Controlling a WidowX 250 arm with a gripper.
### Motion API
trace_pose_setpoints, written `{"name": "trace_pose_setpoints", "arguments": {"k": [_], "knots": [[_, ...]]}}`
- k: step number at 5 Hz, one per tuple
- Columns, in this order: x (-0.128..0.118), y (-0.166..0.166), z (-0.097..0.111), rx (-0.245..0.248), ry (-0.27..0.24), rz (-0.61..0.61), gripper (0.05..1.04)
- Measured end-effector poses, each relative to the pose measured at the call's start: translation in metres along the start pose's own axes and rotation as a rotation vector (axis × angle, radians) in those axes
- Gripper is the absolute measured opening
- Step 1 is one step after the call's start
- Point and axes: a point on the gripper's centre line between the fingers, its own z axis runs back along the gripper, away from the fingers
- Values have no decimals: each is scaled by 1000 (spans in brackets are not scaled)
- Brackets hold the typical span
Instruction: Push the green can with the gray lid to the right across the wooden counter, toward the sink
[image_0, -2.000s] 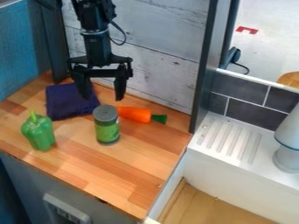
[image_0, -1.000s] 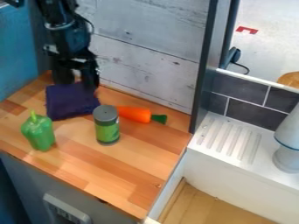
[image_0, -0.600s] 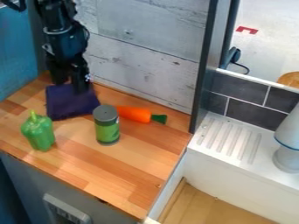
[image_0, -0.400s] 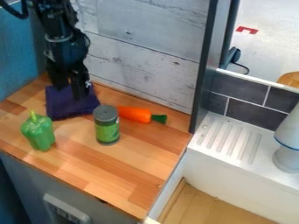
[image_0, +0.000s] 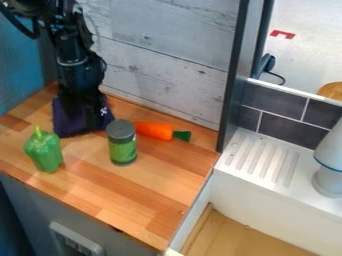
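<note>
"Where's the black gripper (image_0: 81, 118)?"
"At upper left, low over the dark purple cloth (image_0: 66, 132); whether they touch, I can't tell."
"And around it?"
"A green pepper (image_0: 44, 152) stands in front, to the left; an upright can (image_0: 123, 146) with a green label is near the cloth's right side; an orange carrot (image_0: 153, 130) lies behind the can, all on the wooden counter (image_0: 137, 200)."

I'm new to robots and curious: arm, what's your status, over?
Gripper down at purple cloth; contact unclear. Green-labelled can upright nearby, off the cloth.
</note>
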Motion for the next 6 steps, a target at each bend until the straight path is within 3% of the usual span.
{"name": "trace_pose_setpoints", "arguments": {"k": [4,6], "knots": [[20,-47,-10,-63,-48,-69,1001],[33,-79,-19,-86,-43,-114,1001]]}}
